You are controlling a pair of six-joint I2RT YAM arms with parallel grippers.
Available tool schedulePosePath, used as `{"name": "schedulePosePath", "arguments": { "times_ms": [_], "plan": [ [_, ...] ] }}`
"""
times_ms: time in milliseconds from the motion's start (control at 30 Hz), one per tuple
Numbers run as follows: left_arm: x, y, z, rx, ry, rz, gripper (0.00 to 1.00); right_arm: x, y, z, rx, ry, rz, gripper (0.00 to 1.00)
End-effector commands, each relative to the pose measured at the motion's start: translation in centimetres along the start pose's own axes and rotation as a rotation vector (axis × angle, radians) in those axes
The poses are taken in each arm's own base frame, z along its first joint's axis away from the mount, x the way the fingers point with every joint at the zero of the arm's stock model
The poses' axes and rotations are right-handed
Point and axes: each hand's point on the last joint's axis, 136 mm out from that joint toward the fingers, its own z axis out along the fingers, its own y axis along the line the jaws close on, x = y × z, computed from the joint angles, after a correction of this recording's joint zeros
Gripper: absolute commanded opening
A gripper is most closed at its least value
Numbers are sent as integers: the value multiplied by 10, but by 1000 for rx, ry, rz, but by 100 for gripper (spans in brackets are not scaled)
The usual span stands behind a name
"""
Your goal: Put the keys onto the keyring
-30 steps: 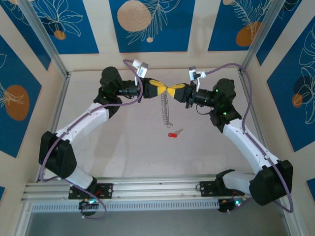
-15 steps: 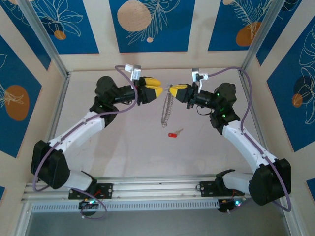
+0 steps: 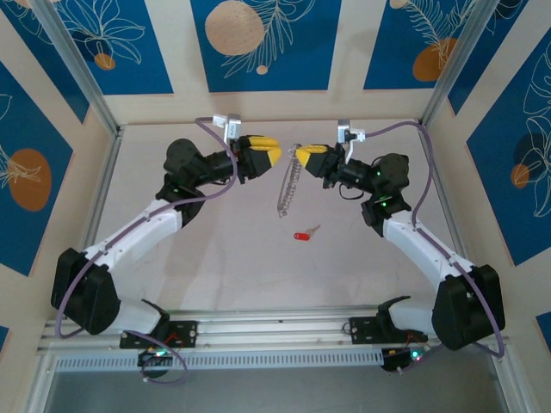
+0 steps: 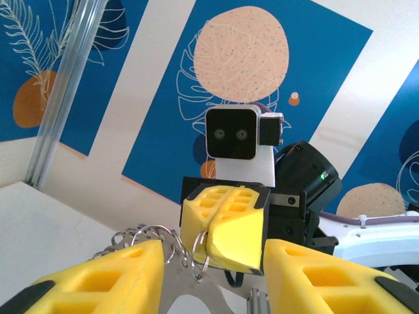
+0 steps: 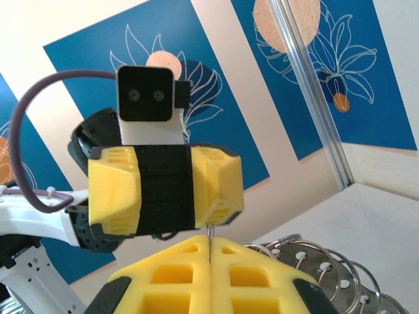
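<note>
Dangling stiff from your right gripper, pinched on its top near the table's far edge: the keyring. Left gripper spread. Your key sits mid-table and looks light; grab its red head.

arms: white links, black joints | cables: purple | fingers: yellow
</note>
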Motion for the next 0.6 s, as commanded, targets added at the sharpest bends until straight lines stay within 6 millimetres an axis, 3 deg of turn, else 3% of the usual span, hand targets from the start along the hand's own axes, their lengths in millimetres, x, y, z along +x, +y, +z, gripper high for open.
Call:
{"name": "schedulePosePath", "arguments": {
  "times_ms": [0,200,567],
  "plan": [
    [-3,-13,2,83,-21,2,43,-18,16,3,-38,-97,-72,0],
    [-8,-11,2,107,-45,-9,42,-18,22,12,-67,-112,-79,0],
    [-9,-21,3,201,-39,-42,32,-18,18,14,-45,-129,-79,0]
  ]
}}
